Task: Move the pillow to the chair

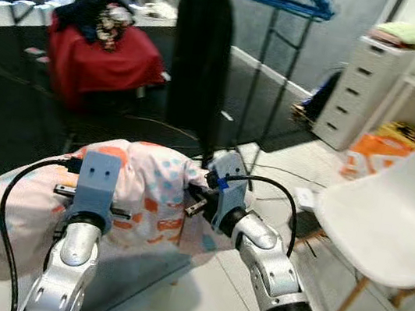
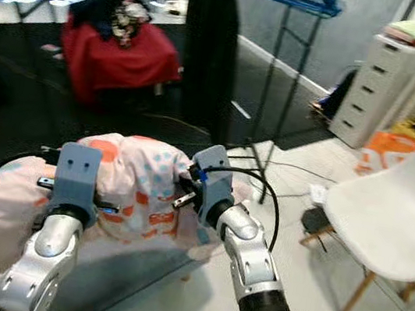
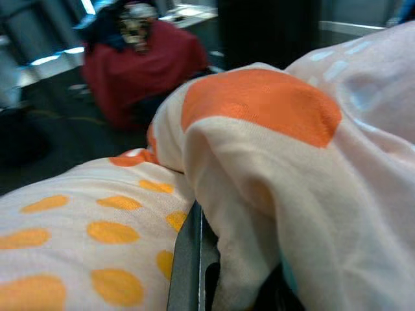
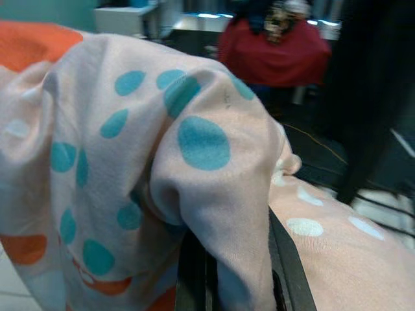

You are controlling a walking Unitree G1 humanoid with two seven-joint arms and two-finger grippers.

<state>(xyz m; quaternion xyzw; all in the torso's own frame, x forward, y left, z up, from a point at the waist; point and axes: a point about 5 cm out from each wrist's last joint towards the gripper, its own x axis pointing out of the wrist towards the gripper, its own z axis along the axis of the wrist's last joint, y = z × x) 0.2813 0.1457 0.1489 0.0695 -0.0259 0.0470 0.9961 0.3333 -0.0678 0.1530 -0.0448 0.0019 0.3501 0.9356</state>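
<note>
A soft pink pillow (image 1: 146, 193) with orange and teal dots hangs in front of me, held up off the floor by both arms. My left gripper (image 3: 214, 272) is shut on a fold of its fabric on the left side. On the pillow's right end my right gripper (image 4: 237, 272) is shut on a bunched fold with teal dots. The white chair (image 1: 396, 209) with wooden legs stands to my right, its seat bare, about an arm's length from the pillow.
A black garment hangs on a rack (image 1: 200, 52) straight ahead, with a thin metal stand (image 1: 281, 88) beside it. A red covered heap (image 1: 100, 60) sits far left. White drawers (image 1: 364, 89) and an orange bag (image 1: 377, 155) stand beyond the chair. Cables (image 1: 284, 171) lie on the floor.
</note>
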